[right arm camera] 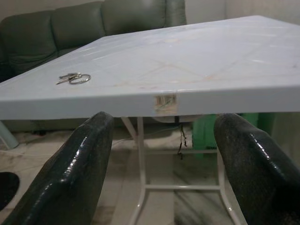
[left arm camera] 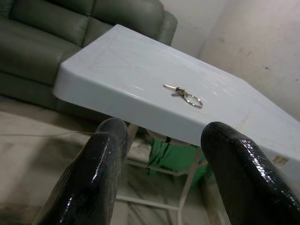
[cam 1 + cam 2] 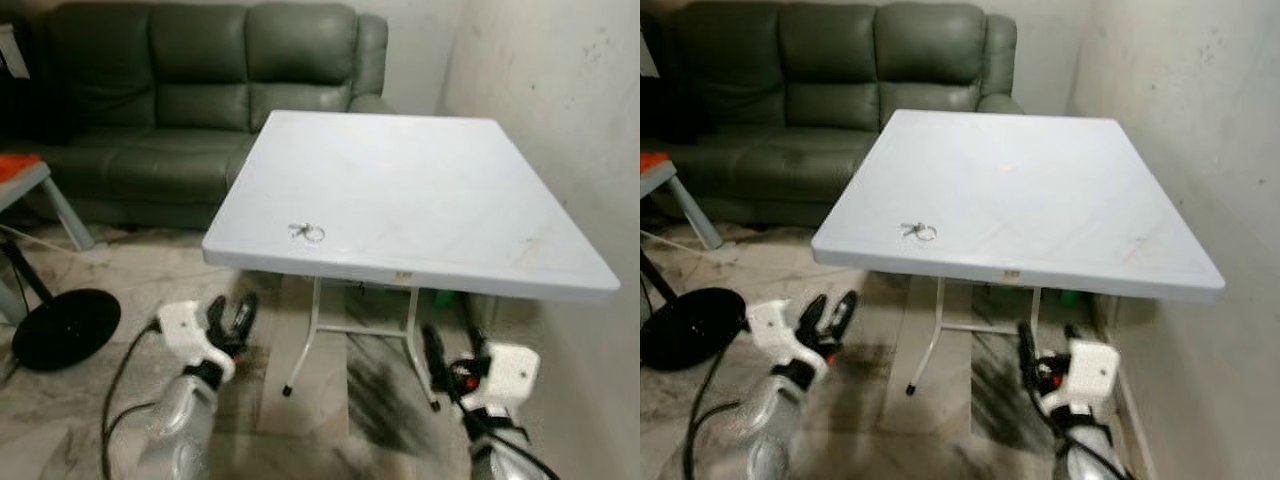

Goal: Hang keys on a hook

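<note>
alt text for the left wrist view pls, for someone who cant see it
A small bunch of keys on a ring lies near the front edge of a white table, seen from just above table height between the left gripper's two open black fingers. A dark green sofa stands behind the table, and something green sits on the floor under it.

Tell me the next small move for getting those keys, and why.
Probably move the whole robot to the left, keeping the left hand at its height for the keys. They lie untouched near the table's front edge on the robot's left, and both hands, the right hand too, hang open in front of the table, just above the height of its top.
</note>
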`<state>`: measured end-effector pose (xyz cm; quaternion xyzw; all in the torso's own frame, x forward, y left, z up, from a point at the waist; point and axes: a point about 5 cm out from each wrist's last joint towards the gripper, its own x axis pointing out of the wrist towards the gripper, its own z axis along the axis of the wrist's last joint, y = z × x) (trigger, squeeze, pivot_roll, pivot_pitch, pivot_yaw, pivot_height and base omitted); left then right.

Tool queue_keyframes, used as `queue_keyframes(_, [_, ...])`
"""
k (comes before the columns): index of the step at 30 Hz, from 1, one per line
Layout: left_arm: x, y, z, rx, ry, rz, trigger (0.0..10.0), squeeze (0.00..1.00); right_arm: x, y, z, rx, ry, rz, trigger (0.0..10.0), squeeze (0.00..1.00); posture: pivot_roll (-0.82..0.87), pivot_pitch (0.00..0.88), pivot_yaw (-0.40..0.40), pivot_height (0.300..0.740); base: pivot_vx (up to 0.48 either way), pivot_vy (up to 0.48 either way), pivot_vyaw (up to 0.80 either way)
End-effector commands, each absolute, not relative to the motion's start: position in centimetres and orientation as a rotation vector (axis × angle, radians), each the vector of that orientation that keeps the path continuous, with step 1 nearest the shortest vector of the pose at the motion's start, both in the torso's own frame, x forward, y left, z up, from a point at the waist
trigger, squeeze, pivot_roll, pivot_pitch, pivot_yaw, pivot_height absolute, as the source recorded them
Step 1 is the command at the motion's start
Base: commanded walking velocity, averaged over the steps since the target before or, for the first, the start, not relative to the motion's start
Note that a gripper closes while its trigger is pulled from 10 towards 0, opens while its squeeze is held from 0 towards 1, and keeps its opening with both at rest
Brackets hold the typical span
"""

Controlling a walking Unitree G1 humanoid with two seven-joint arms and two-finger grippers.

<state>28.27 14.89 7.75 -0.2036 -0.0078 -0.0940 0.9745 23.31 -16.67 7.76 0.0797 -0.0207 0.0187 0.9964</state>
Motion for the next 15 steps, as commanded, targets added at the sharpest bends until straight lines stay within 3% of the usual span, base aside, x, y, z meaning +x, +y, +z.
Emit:
queue_keyframes(1, [28.44,13.92,8.09,-0.414,-0.02,-0.22,10.0,0.0,23.09,-17.46,7.71,0.148,-0.037,0.016,10.0,0.0,-0.04,0.02,0.012,0.74,0.0,0.428,0.0])
queue_keyframes(15, [28.41,13.72,8.0,-0.418,-0.018,-0.226,10.0,0.0,23.07,-17.47,7.69,0.145,-0.035,0.023,10.0,0.0,-0.04,0.013,0.01,0.74,0.0,0.452,0.0])
